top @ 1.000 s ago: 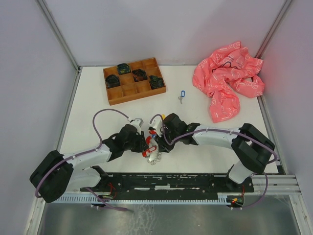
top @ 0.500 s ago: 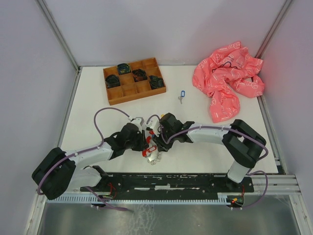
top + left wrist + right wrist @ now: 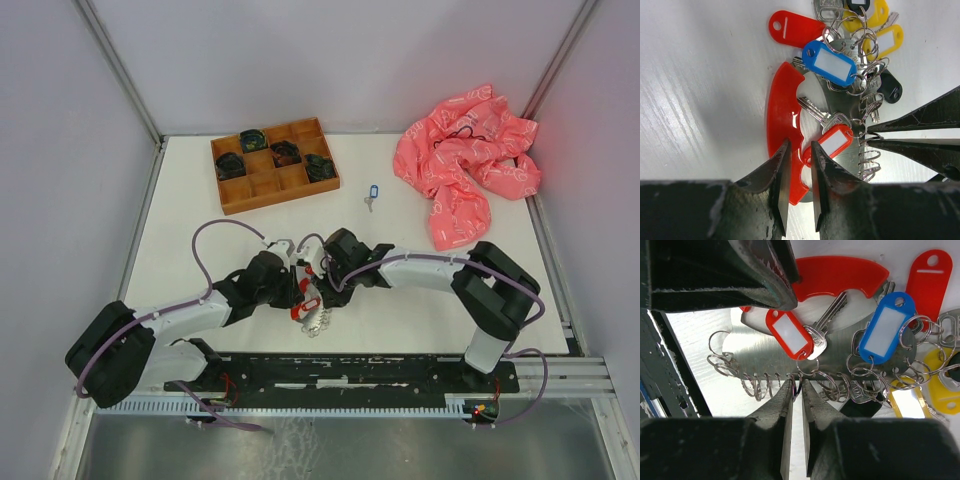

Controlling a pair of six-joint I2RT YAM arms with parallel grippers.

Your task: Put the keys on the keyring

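The left hand [image 3: 796, 152] is closed narrow on the red plastic arc of the keyring [image 3: 782, 112], pinning it to the white desk [image 3: 200, 220]. Straight across the steel plate, the right hand [image 3: 796, 387] comes in from the opposite edge. Its tips are almost together and, by the look of it, nip one small split ring [image 3: 801, 371] hanging from the row of holes. The red-tagged key [image 3: 790, 335] lies on the plate just beside that ring, shank pointing towards the red arc, while the blue-tagged key [image 3: 885, 332] and the yellow tags [image 3: 945, 390] crowd the far end. A loose blue-tagged key [image 3: 372, 193] lies well apart on the far side, nearer the right arm. The desk looks smooth and slippery; the wooden tray [image 3: 262, 188] and the pink cloth [image 3: 465, 165] stand well clear
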